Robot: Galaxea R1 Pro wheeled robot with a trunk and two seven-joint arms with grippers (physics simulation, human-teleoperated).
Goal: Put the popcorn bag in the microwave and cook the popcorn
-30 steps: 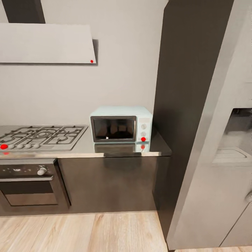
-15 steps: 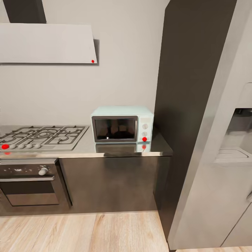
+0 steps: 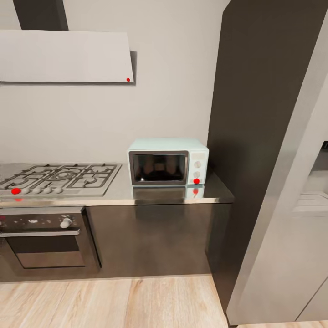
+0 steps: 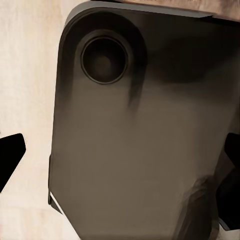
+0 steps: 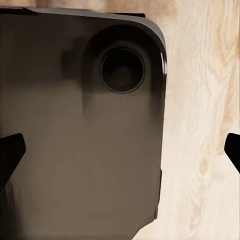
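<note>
While the robot faced the kitchen run, the task looked barely begun: the microwave [image 3: 168, 162] stood shut at the bench's [image 3: 114, 195] right end, near its back edge, and no popcorn bag lay on the visible stretch, so fetching, loading and heating all remained. The microwave was a boxy mint-blue unit with dark glass; the bench, a smooth reflective grey slab; the hob [image 3: 59, 178], steel with ridged grates. Each end effector's fingertips [image 4: 10, 157] [image 5: 10, 150] stood wide apart, holding nothing, above the robot's dark base [image 4: 135, 150] and wood floor [image 5: 200, 125].
</note>
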